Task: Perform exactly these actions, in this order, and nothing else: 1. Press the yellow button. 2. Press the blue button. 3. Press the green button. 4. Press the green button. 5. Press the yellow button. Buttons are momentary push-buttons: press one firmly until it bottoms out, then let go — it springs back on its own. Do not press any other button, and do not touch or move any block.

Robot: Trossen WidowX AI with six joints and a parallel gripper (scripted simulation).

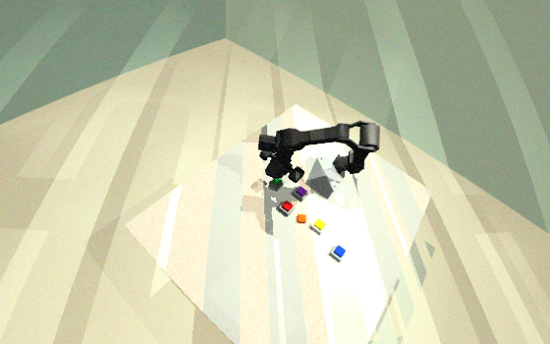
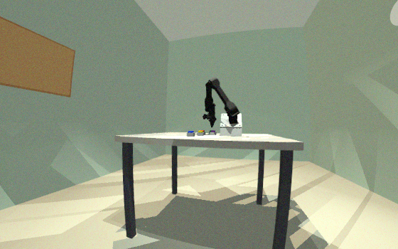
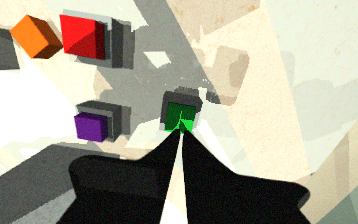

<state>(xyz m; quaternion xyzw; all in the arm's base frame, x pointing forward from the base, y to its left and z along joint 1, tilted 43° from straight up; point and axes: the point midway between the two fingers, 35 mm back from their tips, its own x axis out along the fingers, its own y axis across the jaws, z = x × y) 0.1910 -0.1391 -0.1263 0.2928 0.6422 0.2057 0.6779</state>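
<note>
Now, tool: the tool is shut tight, its two black fingers pressed almost together, and it holds nothing.
Tool tip: in the wrist view the pointed tip sits right on the near edge of the green button. I cannot tell if the button is pushed down.
Green button: it sits on a small gray base on the bench. From the top view the tool hangs right over the green button and hides part of it.
Purple button: the purple button is just beside the green one, apart from the tool.
Red button: the red button is near the green and purple ones, a little farther from the arm's base.
Orange block: the orange block lies between the red button and the yellow button. Nothing touches it.
Blue button: the blue button is at the far end of the row, well apart from the tool.
Arm: in the side view the arm bends up high and then points straight down, with the tool low over the bench by the white base box.
</note>
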